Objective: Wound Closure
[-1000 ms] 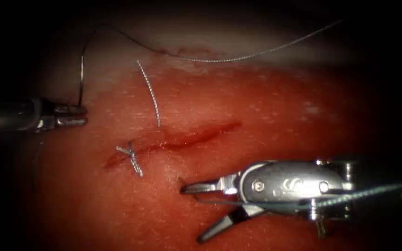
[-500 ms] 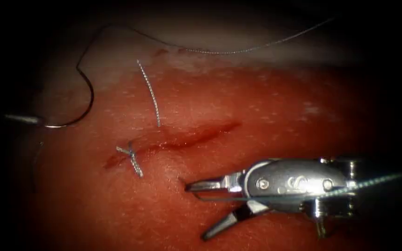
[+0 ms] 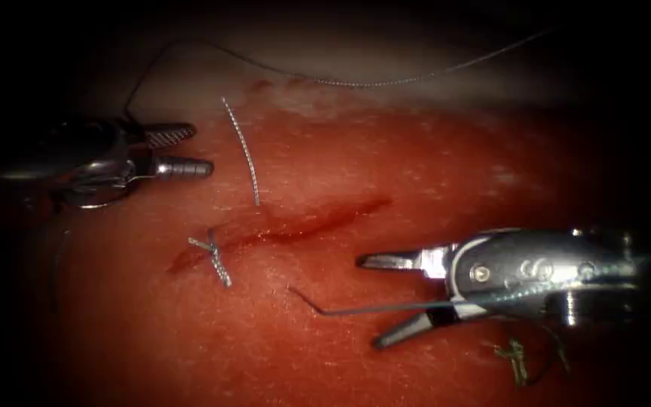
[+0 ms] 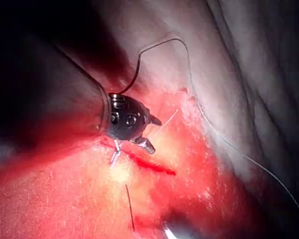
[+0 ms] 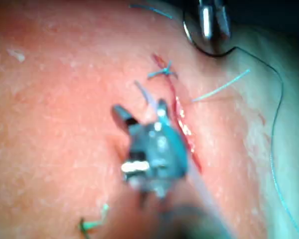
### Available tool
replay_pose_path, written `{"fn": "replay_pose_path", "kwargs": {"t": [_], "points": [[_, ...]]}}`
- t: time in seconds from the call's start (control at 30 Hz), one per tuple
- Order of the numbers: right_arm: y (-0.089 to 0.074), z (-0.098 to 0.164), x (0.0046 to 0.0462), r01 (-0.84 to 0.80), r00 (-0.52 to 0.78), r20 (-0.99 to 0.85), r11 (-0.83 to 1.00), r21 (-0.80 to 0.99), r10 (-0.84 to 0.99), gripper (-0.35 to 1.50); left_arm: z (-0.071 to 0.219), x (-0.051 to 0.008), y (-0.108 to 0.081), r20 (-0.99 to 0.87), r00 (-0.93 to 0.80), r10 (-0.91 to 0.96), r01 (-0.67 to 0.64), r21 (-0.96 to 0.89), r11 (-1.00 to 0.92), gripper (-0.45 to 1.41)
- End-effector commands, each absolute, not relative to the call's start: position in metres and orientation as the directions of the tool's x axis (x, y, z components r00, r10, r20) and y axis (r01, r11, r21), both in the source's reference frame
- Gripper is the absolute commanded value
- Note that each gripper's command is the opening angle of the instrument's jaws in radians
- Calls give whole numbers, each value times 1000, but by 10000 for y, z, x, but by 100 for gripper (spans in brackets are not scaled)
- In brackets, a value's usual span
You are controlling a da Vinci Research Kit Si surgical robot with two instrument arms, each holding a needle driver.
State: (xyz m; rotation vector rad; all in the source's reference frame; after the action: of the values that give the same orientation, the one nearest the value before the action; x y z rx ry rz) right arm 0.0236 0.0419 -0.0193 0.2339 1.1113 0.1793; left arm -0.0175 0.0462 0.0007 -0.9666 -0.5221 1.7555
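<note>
The tissue point(image 3: 416, 151) has a short red cut point(image 3: 303, 222) with a knotted stitch point(image 3: 214, 252) at its left end. My left tool point(image 3: 201, 149) hovers left of the cut, jaws open, holding nothing. The curved needle point(image 3: 103, 203) lies on the tissue just under that tool's wrist, not in the tissue. Its thread point(image 3: 356, 83) runs up and across to the far right. My right tool point(image 3: 368, 303) is right of the cut, jaws open, holding nothing. A thread end point(image 3: 318, 307) rises from the tissue and passes between its jaws. The left wrist view shows the open left tool point(image 4: 152, 132) above the cut point(image 4: 152, 164).
A short thread tail comes out of the tissue above the cut's left half. A small thread scrap point(image 3: 518, 360) sits below the right tool. The right wrist view shows the right tool point(image 5: 139, 108), the stitch point(image 5: 162, 73) and the needle point(image 5: 204, 49).
The left tool let the needle drop onto the tissue, drew back, then returned over it with jaws open. The right tool moved right, baring the thread end.
</note>
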Motion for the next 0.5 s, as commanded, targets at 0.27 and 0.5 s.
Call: {"fn": "replay_pose_path", "kwargs": {"t": [0.27, 0.5], "points": [[420, -189, 233, -52, 448, -857, 964, 262, 257, 138, 57, -192, 447, -202, -41, 979, -610, -771, -185, 62], [421, -187, 233, -51, 450, -856, 964, 261, 255, 133, 64, -198, 457, -183, -11, 983, -602, -784, -153, 65]]}}
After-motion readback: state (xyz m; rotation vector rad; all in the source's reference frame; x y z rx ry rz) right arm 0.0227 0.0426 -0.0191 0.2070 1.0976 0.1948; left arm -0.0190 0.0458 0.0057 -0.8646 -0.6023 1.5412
